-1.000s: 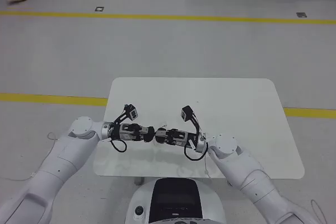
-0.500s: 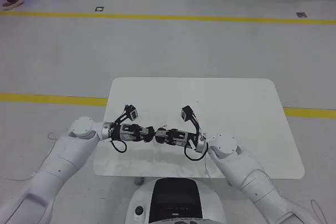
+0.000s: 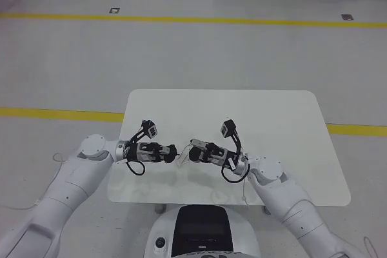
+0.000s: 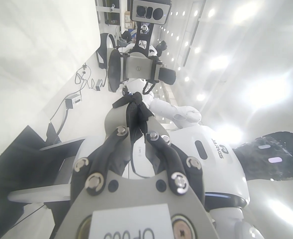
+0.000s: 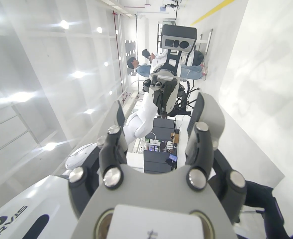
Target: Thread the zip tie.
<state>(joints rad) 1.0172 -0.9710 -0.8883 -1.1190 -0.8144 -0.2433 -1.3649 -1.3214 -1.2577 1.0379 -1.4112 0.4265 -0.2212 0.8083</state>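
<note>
Fingers of the left gripper (image 4: 136,105) press together, pinching the thin black plastic zip tie (image 3: 182,153) over the white rounded table (image 3: 277,116) so it holds steady, while the right gripper (image 5: 161,109) sits just beside, spread wide and empty, likely ready to catch the tip.

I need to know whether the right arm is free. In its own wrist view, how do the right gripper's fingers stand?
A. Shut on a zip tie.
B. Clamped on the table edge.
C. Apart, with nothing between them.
C: the right gripper has its two fingers spread wide, and nothing is held in the gap between them.
</note>
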